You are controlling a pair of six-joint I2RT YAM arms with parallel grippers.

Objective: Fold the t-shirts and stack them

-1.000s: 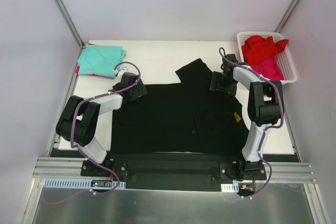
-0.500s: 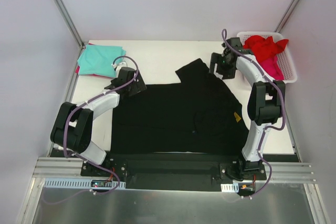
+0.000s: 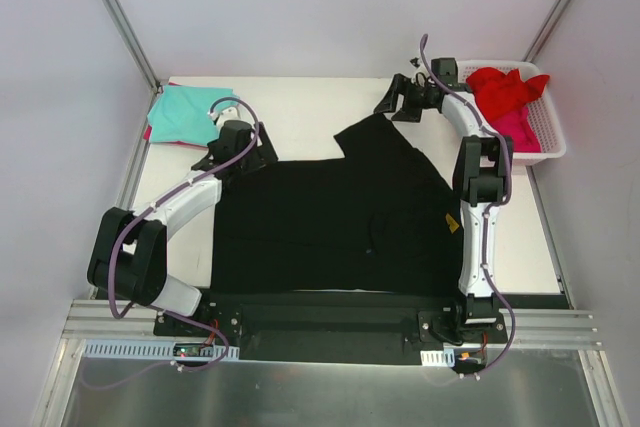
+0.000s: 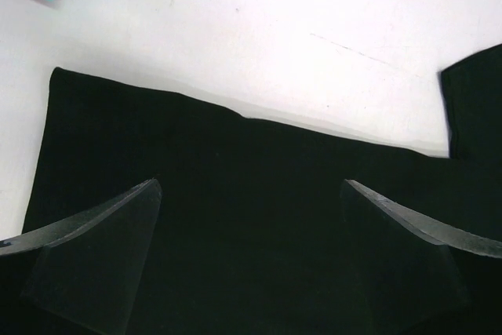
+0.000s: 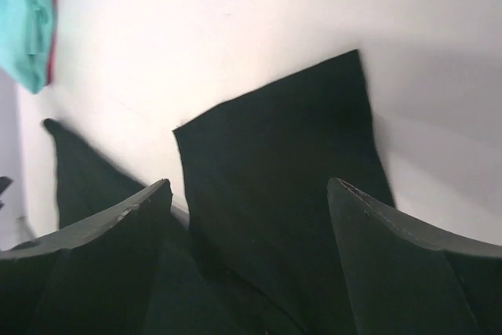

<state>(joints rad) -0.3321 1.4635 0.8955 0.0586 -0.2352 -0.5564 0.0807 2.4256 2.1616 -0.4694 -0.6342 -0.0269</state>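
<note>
Top external view: at the far left corner of the white table (image 3: 300,107) lies a folded teal t-shirt (image 3: 190,112), with a strip of red-pink cloth (image 5: 50,5) showing under it. Just right of it, the left gripper (image 3: 238,155) hovers over the far left corner of the large black t-shirt (image 3: 330,217), which lies spread flat across the middle of the table. Its fingers are spread wide and hold nothing. A small yellow mark (image 3: 452,225) sits on the shirt's right side, too small to read. One sleeve points toward the far edge, and the right gripper (image 3: 397,107) hangs near that sleeve's far end, fingers apart, nothing between them. At far right a white slotted basket (image 3: 548,143) holds a crumpled red t-shirt (image 3: 503,90) and a pink one (image 3: 515,132).
</note>
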